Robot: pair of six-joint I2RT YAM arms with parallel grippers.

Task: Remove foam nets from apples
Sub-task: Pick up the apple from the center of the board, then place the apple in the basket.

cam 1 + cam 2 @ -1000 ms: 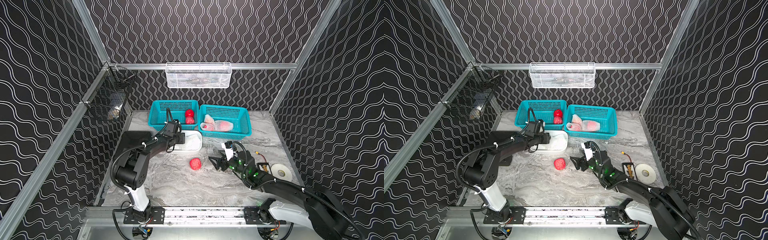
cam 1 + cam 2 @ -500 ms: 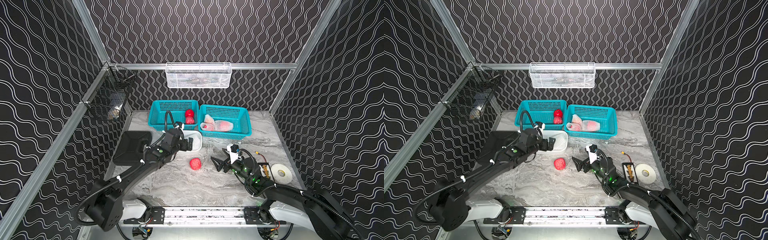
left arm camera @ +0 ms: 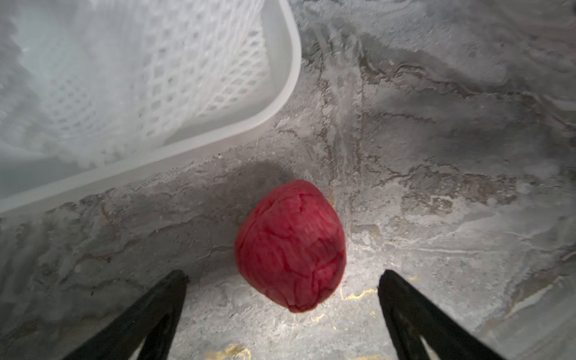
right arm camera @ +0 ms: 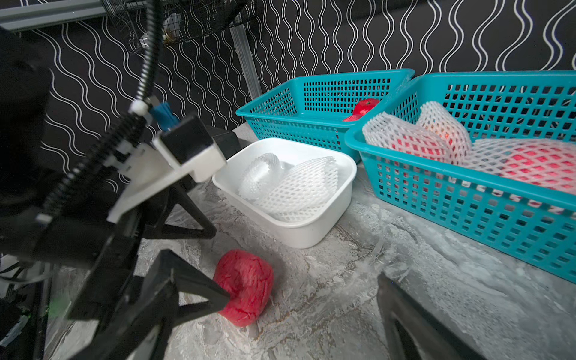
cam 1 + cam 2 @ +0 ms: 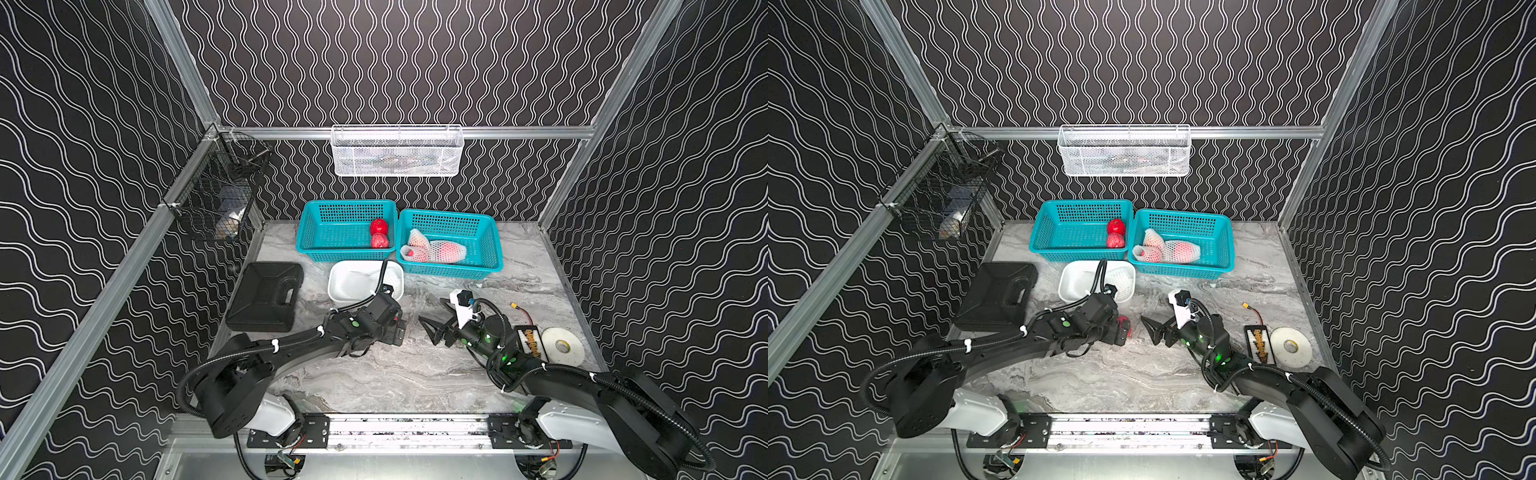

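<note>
Since the apple lying on the desk wears no net, I judge the step in hand to be carrying it to the left teal basket, where two bare apples already sit. It rests just beside the white tub, which holds the stripped foam nets. The left claw stands fully spread and empty, with a finger on either side of the fruit and neither pressing it. Recommended: advance until the widest part of the fruit sits between the fingers. Close gently, as a round fruit may roll or squirt out, then lift straight, clear of the tub rim. The right claw, likewise wide and empty, hangs near and should keep off. The netted apples lie in the right teal basket.
</note>
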